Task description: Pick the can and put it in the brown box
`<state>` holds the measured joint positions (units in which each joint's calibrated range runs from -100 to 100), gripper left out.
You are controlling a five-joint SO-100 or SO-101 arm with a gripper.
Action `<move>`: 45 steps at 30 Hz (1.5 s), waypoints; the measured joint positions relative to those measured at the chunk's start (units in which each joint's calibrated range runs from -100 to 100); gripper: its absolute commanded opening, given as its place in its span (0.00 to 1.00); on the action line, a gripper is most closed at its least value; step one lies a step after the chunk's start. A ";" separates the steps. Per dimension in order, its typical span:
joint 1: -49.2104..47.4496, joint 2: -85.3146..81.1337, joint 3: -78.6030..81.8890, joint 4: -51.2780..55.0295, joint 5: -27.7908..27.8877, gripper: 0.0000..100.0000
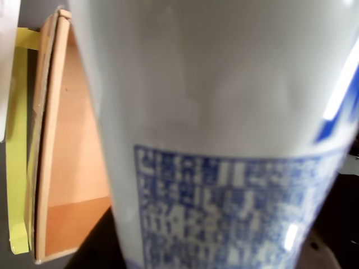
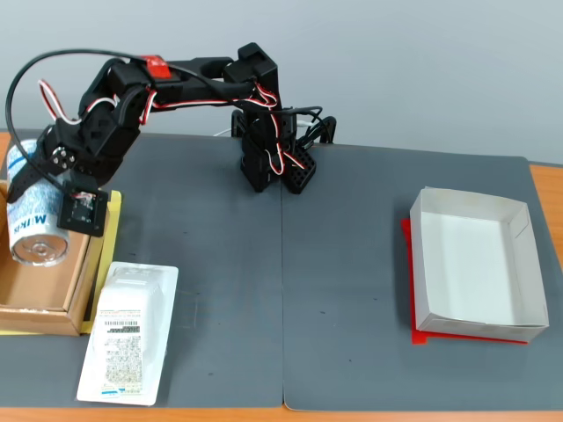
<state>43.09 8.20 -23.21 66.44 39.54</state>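
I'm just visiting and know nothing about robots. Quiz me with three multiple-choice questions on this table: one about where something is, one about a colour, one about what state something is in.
1. Where is the can?
A. Over the brown box at the left edge of the fixed view
B. Inside the white box
C. Lying on the packet

2. What colour is the sheet under the white box?
A. Green
B. Red
C. Blue

3. What is the gripper doing?
A. Hanging open over the mat
B. Shut on the packet
C. Shut on the can

Answers:
1. A: the can hangs, held, above the brown box.
2. B: a red edge shows along the box's front and left sides.
3. C: the can fills the wrist view, and the packet lies untouched on the mat.
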 measured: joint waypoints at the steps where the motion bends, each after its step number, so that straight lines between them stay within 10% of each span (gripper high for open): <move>1: 0.07 0.76 0.00 0.00 -0.05 0.11; 25: 5.25 16.23 -11.24 -7.27 -3.57 0.11; 35: 5.17 16.74 -11.42 -7.27 -6.69 0.38; 45: 5.03 16.65 -11.60 -7.27 -8.16 0.39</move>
<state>48.12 24.85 -34.81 59.17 31.38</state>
